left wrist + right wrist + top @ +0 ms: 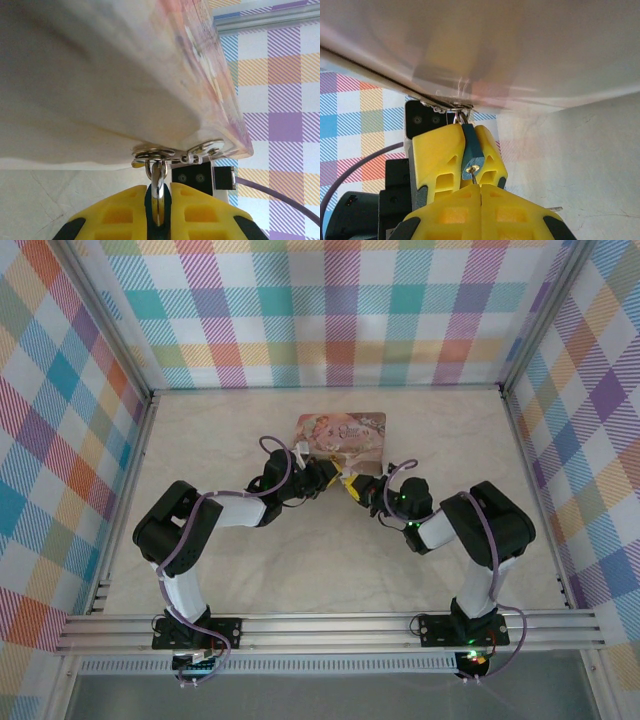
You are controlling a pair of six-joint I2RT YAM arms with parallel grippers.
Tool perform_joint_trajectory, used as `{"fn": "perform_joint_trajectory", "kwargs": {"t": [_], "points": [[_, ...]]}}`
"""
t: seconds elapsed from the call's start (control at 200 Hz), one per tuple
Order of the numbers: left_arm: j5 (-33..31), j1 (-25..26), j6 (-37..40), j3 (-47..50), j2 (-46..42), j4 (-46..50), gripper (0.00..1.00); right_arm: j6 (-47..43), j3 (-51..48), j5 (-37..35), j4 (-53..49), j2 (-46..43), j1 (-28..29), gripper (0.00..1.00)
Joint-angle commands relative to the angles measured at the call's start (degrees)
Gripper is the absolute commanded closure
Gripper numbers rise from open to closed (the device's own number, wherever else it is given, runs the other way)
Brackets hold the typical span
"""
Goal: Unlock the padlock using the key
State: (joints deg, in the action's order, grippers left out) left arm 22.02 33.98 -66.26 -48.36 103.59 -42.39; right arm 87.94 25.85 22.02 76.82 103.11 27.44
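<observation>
We pinch the padlock [471, 152] tight in our left gripper [158, 200] to keep it steady, so our right gripper [480, 192], squeezed shut on the key [474, 177], can push it in.

Top view: bright, even, diffuse light; faint soft shadows on the counter [330, 570]. Both wrist views: tin [100, 75] close to lens, heavily blurred, washed pale. Fair focus on padlock [471, 156], small glint at its keyhole. Plaid wall [350, 115] slightly soft.

Overhead looks down; wrist views (very near) face the padlock [471, 156].
</observation>
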Motion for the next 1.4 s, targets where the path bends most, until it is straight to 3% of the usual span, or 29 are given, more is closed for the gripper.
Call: {"fn": "perform_joint_trajectory", "kwargs": {"t": [0.0,0.77,1.395], "points": [[4.9,1.3,-1.4,0.4,-0.4,-4.9,0.95,1.0,2.5,-1.2,3.8,0.6,1.9,1.00],[6.5,1.5,-1.5,1.4,-1.0,-6.3,0.99,16.7,3.5,-14.4,3.9,1.1,5.2,1.00],[8.6,2.2,-0.2,1.3,-2.2,-4.8,1.00,13.8,7.4,-15.7,1.8,5.3,6.0,1.00]]}}
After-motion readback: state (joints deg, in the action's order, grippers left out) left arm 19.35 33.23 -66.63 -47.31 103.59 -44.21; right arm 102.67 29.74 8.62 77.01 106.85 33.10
